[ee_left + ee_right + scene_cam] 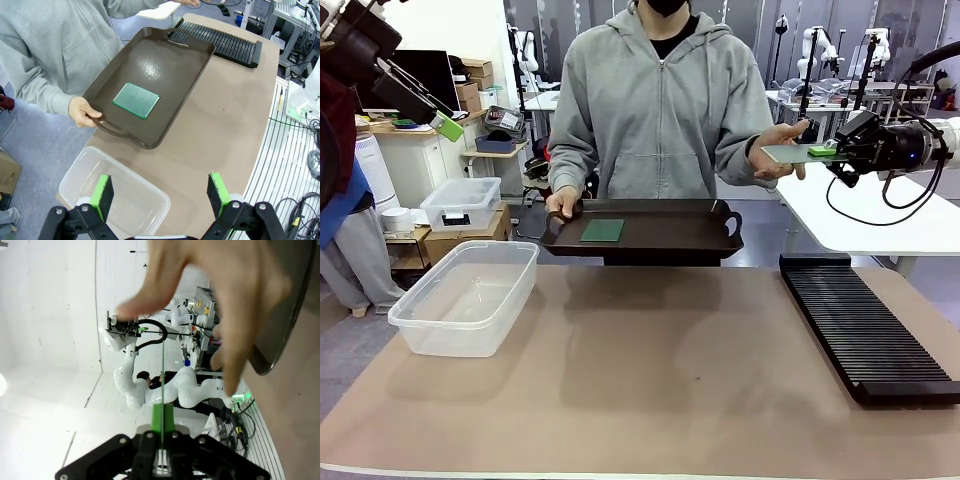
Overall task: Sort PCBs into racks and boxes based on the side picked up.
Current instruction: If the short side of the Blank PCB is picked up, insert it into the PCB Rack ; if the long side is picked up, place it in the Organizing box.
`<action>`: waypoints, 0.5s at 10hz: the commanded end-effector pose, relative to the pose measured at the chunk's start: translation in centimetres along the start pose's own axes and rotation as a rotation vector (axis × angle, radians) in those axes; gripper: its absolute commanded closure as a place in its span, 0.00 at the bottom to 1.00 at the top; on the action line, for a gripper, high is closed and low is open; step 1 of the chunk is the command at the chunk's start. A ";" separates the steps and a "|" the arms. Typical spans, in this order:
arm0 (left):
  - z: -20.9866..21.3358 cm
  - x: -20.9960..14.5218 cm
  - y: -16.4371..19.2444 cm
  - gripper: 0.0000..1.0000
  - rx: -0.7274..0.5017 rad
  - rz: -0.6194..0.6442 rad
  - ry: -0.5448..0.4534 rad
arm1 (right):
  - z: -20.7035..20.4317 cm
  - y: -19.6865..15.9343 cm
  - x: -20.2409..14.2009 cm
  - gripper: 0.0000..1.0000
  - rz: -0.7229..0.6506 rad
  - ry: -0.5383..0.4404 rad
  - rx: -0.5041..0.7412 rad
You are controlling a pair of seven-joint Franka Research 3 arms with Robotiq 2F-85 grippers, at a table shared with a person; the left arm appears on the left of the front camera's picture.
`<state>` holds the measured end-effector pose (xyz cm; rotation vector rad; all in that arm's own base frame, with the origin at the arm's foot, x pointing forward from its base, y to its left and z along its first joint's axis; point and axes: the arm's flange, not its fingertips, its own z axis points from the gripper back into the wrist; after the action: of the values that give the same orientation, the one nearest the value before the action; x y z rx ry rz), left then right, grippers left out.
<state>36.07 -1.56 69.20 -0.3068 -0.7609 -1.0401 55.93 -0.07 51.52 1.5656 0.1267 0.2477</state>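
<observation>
right jaws clamp the pcb (800, 153) at 3 o'clock, the person's hand (772, 168) open around its other end; left jaws apart.

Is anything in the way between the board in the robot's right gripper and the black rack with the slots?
Only the person's hand, which is open around one end of the PCB while the right gripper is shut on the other end. The way down to the rack looks free, and nothing visible sits in its slots.
</observation>
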 end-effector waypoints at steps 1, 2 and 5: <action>-0.1 -0.1 0.0 0.00 0.003 -0.002 -0.003 | -0.1 0.0 -0.1 1.00 0.012 0.012 0.008; -0.1 -0.1 0.0 0.00 0.003 -0.002 -0.003 | -0.1 0.0 -0.1 1.00 0.012 0.012 0.008; -0.1 -0.1 0.0 0.00 0.003 -0.002 -0.003 | -0.1 0.0 -0.1 1.00 0.012 0.012 0.008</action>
<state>36.07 -1.56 69.20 -0.3068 -0.7609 -1.0401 55.93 -0.07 51.52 1.5656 0.1267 0.2477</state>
